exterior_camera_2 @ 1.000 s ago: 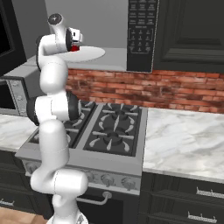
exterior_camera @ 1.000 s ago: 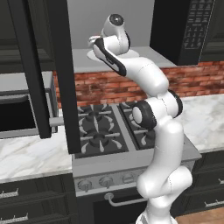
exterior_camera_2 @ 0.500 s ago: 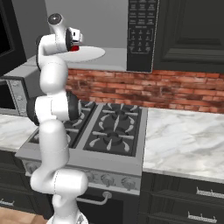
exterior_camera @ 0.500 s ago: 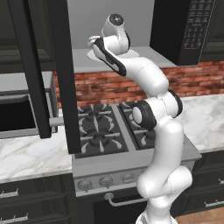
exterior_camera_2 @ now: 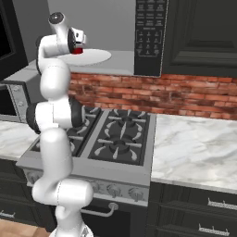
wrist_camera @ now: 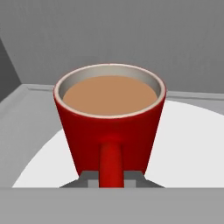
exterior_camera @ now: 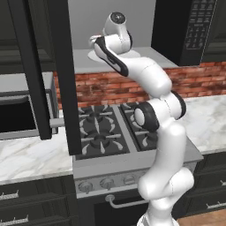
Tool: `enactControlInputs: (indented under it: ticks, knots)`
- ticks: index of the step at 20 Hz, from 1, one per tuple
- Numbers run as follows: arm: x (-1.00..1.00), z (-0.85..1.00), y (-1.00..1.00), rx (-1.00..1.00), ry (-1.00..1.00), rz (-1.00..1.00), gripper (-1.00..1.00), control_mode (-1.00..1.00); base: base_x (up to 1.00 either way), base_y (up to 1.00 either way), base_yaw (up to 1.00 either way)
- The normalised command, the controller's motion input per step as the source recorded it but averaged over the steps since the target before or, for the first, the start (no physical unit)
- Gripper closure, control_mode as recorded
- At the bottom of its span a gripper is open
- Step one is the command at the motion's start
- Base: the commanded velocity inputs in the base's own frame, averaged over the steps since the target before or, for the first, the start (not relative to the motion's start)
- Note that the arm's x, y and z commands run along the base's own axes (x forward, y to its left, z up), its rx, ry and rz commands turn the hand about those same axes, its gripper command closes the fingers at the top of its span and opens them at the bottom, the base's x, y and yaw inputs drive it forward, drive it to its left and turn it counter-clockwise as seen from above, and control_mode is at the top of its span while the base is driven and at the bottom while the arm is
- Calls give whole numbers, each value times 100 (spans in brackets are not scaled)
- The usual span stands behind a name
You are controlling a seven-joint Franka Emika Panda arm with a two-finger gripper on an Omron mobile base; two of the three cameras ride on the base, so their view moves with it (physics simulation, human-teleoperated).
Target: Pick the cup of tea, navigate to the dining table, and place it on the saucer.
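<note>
We see the cup of tea (wrist_camera: 110,118), glossy red with a pale rim and brown liquid inside, tapering downward, standing on a wide white round plate (wrist_camera: 188,144) on a grey shelf (exterior_camera_2: 121,62) above the brick wall (exterior_camera_2: 194,95) and black stove (exterior_camera_2: 121,134). Our arm reaches high; the tool (wrist_camera: 111,178) is closed on the cup's handle.

Open air above the cup of tea (wrist_camera: 110,118) (grey wall (wrist_camera: 131,39) close behind).
</note>
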Motion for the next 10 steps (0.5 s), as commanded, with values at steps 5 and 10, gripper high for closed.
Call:
enactControlInputs:
  ticks: [5, 10]
  knots:
    - [-87, -6, -30, 2, -4, -2, 100, -100, 0, 0, 0]
    - [-100, -15, -61, 6, -7, -8, 100, -100, 0, 0, 0]
